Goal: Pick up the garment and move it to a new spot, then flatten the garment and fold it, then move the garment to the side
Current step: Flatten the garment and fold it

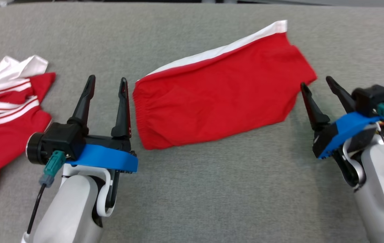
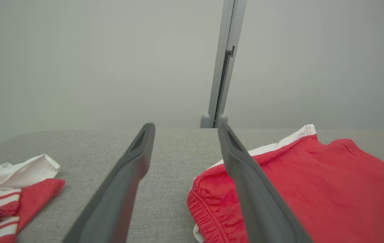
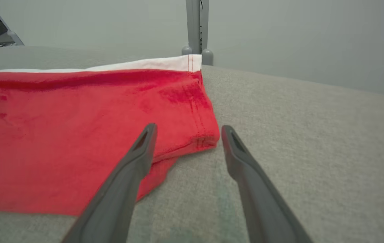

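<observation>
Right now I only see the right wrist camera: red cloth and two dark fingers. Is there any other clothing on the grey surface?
Observer: Yes. A crumpled striped garment, red and white, lies at the far left of the grey surface, apart from your red garment.
Operator: Where's my other gripper?
Observer: The left gripper stands open beside the red garment's other end, holding nothing.
Operator: What's that end like?
Observer: It's a gathered elastic waistband.
</observation>
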Robot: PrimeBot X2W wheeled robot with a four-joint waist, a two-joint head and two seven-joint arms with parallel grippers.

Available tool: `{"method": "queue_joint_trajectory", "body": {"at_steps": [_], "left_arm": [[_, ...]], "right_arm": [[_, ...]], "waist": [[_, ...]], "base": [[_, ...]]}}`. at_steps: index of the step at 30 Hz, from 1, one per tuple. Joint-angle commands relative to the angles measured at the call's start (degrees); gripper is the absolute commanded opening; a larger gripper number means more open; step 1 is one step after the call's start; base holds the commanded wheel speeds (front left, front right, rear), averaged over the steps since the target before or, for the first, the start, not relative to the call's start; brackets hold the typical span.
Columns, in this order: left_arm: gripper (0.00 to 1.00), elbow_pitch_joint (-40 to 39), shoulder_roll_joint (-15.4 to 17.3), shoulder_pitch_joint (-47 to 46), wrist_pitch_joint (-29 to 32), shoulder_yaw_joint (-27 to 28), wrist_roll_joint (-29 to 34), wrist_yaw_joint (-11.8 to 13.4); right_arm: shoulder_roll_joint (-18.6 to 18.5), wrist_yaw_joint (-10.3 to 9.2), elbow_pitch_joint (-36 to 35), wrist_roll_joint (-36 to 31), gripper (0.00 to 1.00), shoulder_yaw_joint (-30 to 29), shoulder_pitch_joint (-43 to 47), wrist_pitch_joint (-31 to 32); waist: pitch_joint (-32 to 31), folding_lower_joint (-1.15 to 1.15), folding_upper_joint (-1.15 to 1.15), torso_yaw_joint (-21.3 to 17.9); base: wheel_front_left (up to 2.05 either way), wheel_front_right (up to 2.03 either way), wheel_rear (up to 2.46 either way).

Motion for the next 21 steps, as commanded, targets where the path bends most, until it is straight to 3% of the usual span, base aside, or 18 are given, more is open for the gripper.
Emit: {"method": "queue_joint_trajectory", "body": {"at_steps": [1,10,11,12,21], "left_arm": [[1.0,0.6,-0.2,-1.2,-0.6,-0.2,0.1,-0.3],[1.0,3.1,-1.2,-2.4,-2.3,-0.4,-0.1,-0.9],[1.0,3.4,-1.1,-2.4,-2.4,-0.3,-0.1,-0.9],[1.0,3.6,-1.1,-2.4,-2.4,-0.3,-0.2,-1.0],[1.0,4.9,-1.0,-0.7,-2.9,-0.6,-0.5,-1.1]], "right_arm": [[-0.5,0.0,3.2,0.3,1.0,0.8,-2.7,0.3],[0.6,0.0,18.4,1.6,1.0,4.7,-9.9,3.6],[0.9,0.01,18.9,2.2,0.37,5.3,-10.4,3.9],[0.9,0.02,19.4,2.5,0.0,5.9,-10.6,4.4],[1.1,0.0,17.6,5.5,0.0,5.0,-8.0,0.7]], "waist": [[2.8,-0.01,-0.01,2.8],[3.5,-0.01,-0.01,3.9],[3.3,-0.01,-0.01,3.8],[3.2,-0.01,-0.01,3.7],[-0.3,-0.01,-0.01,1.9]], "base": [[0.0,0.0,0.0],[0.0,0.0,0.0],[0.0,0.0,0.0],[0.0,0.0,0.0],[0.0,0.0,0.0]]}}
